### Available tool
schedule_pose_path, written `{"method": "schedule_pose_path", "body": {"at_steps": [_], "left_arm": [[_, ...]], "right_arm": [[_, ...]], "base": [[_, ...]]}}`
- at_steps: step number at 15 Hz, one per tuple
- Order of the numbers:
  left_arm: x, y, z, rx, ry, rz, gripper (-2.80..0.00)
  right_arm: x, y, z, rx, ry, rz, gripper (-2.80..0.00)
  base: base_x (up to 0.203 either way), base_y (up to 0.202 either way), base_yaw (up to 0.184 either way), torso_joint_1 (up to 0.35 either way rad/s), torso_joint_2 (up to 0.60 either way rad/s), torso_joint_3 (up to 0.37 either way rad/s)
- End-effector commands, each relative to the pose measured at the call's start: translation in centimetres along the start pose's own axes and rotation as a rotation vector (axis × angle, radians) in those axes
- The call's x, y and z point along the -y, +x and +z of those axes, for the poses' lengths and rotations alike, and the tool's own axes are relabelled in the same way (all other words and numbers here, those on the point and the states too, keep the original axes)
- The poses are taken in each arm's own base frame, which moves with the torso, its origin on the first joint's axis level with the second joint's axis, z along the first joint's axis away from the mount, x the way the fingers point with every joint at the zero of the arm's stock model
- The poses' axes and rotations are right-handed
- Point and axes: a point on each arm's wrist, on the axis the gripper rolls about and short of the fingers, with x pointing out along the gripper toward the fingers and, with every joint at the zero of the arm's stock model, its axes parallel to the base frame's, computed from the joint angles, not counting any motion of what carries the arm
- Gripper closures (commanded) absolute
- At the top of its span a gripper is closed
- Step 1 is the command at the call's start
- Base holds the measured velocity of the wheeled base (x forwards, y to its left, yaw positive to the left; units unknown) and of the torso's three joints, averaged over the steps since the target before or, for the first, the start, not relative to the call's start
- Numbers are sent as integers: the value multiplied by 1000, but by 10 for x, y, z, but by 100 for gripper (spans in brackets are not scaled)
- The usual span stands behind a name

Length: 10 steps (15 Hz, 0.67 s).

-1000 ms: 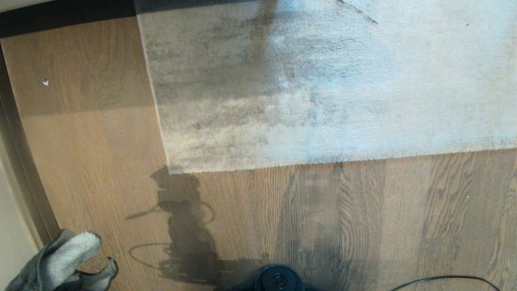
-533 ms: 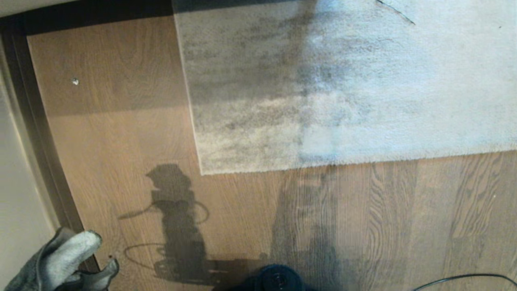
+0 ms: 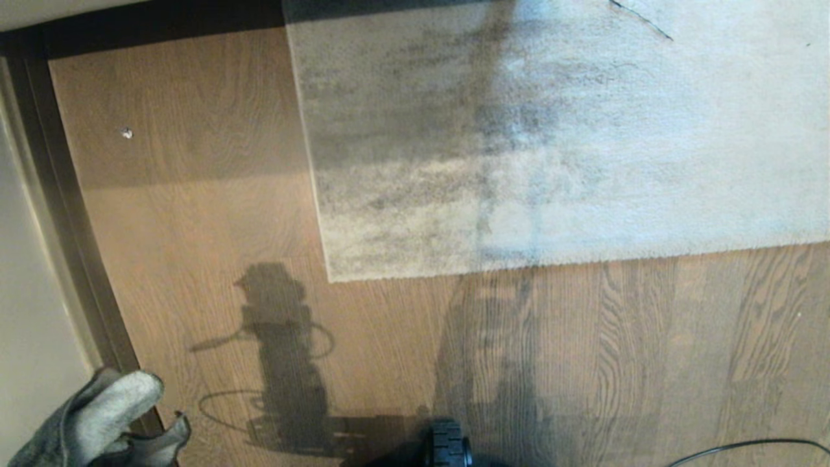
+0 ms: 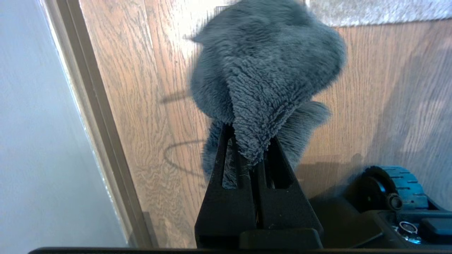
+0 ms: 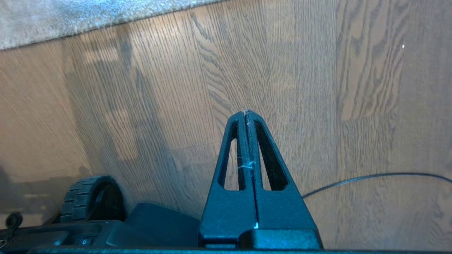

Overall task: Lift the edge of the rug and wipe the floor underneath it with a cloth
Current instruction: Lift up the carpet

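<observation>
The pale grey mottled rug lies flat on the brown wood-grain floor. Its rug edge runs across the middle of the head view and ends in a square corner. The fuzzy grey cloth sits at the lower left of the head view. In the left wrist view the cloth bunches out of my left gripper, which is shut on it above the floor. My right gripper is shut with nothing in it, above bare floor short of the rug edge.
A wall and dark skirting board run down the left side. A small white speck lies on the floor left of the rug. A black cable curls at lower right. My base's wheel shows at the bottom middle.
The whole head view has shifted right, so the camera has swung left: the rug corner sits further right and more wall shows. The cloth and the grippers keep their places.
</observation>
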Motion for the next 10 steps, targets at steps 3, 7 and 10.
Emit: {"method": "schedule_pose_path", "body": {"at_steps": [3, 7, 10], "left_arm": [[0, 0, 0, 1, -1, -1, 0], [0, 0, 0, 0, -1, -1, 0], [0, 0, 0, 1, -1, -1, 0]], "right_arm": [[0, 0, 0, 2, 1, 0, 0], [0, 0, 0, 1, 0, 0, 0], [0, 0, 0, 1, 0, 0, 0]], "base": [[0, 0, 0, 0, 0, 0], [0, 0, 0, 0, 0, 0], [0, 0, 0, 0, 0, 0]]}}
